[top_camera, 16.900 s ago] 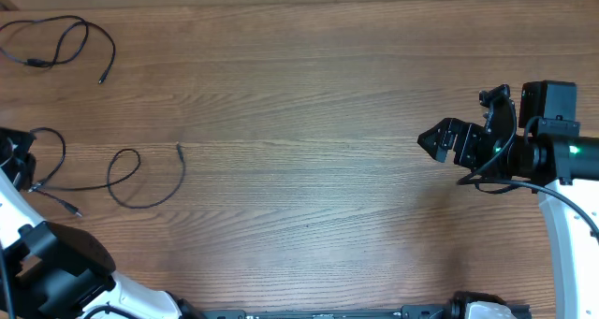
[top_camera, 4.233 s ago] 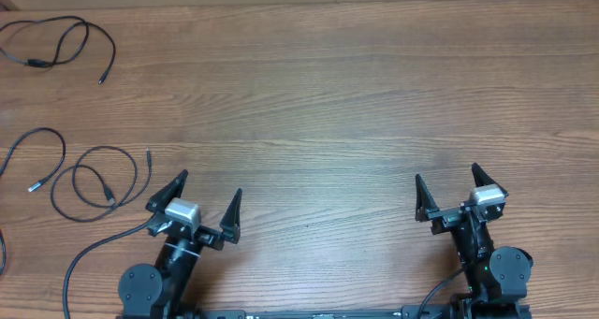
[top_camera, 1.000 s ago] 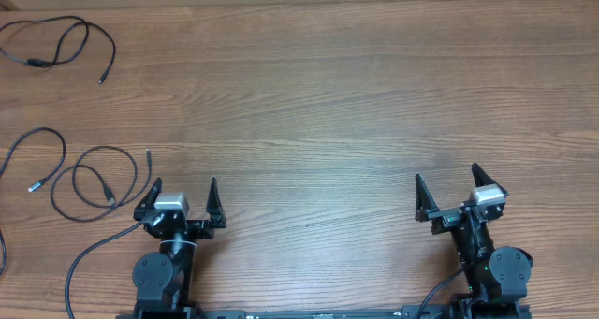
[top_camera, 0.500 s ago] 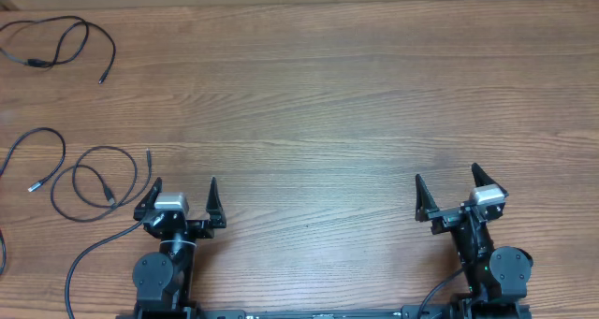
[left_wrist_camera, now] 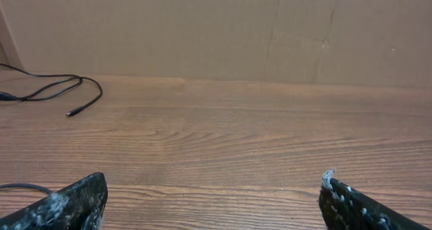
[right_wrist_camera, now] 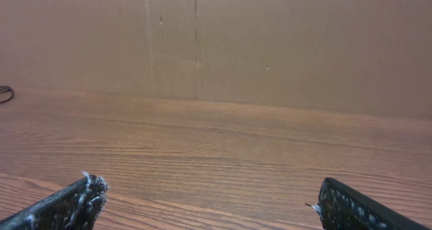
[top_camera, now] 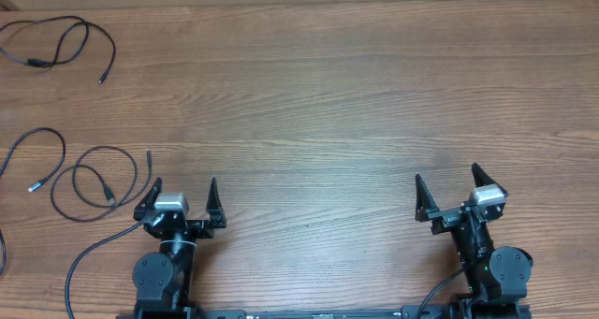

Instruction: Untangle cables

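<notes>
Well, my left gripper and right gripper both stand wide open, holding nothing. The cables lie in loose loops just left of my left fingers, with one well ahead. I judge them light and limp, best pinched near a plug end.

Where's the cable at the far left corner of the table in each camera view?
Overhead: the far-corner cable lies top left.
Left wrist: upper left, by the cardboard wall.
Right wrist: only a black sliver at the left edge, probably it.
Shared landmark: the cardboard wall behind the cable.
</notes>
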